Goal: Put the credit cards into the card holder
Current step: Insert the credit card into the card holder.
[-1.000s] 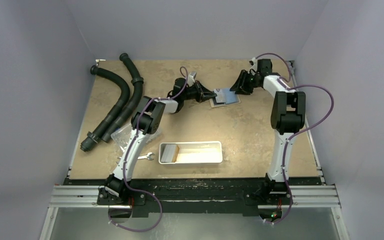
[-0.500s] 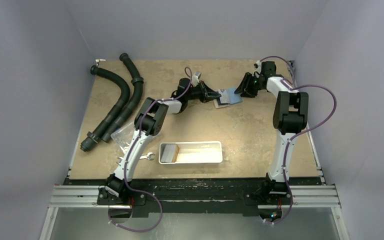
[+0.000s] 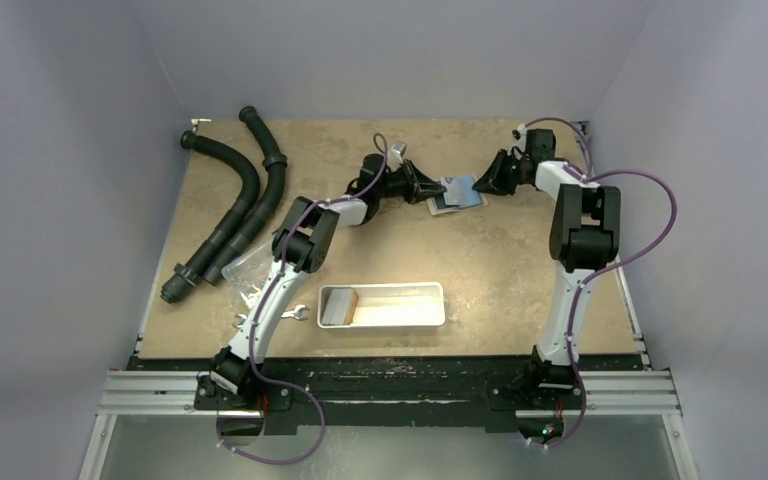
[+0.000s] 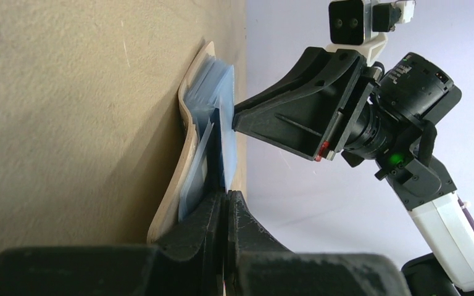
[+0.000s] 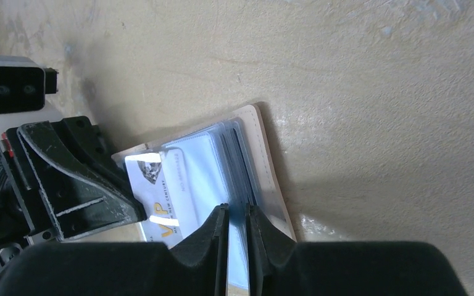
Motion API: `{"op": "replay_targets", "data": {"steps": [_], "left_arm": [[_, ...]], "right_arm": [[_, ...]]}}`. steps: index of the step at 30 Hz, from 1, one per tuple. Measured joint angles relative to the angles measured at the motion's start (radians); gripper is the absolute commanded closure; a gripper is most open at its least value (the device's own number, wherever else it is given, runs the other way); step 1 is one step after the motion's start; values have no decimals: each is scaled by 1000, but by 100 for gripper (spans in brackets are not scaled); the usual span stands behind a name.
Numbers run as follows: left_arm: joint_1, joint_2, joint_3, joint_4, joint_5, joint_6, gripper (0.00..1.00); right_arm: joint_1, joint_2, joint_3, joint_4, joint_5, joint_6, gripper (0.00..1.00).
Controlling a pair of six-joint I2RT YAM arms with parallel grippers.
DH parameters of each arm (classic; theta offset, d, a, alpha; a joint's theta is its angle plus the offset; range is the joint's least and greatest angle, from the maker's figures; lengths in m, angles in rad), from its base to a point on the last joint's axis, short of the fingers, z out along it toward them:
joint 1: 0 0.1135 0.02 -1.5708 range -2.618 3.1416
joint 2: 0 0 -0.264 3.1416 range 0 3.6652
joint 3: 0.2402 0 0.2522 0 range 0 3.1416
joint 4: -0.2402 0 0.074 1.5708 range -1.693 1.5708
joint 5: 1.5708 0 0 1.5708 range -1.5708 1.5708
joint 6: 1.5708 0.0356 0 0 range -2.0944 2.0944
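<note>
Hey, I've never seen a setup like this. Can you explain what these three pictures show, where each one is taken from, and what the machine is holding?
This is a robot with two arms, the left arm and the right arm, bolted to the near edge of a table. One picture looks down from above. The other two come from small cameras on the wrists, so each shows its own jaws close up.

On the table lie black hoses, a wrench, a white tray and, at the far middle, an open card holder with clear sleeves. One sleeve holds a pale card marked VIP.

The left jaws are shut on the VIP card. The right jaws stand almost closed around a sleeve's edge; whether they actually grip it, I cannot tell.
</note>
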Motion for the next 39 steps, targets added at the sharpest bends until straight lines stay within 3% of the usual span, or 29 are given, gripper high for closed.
{"op": "replay_targets", "data": {"steps": [12,18,28,33,39], "left_arm": [[-28,-11,24,-117,-73,85,100],[-51,-55,40,-279,-146,206,75],[-96,-78,155,-547,-298,358,80],[-110,-77,188,-603,-350,386,67],[-134,-119,179,-663,-415,465,52]], "right_arm": [[0,-28,-76,98,-10,48,88],[0,-33,-85,108,-10,51,88],[1,-58,-123,129,5,68,91],[1,-72,-141,132,14,70,90],[2,-89,-164,135,14,81,81]]}}
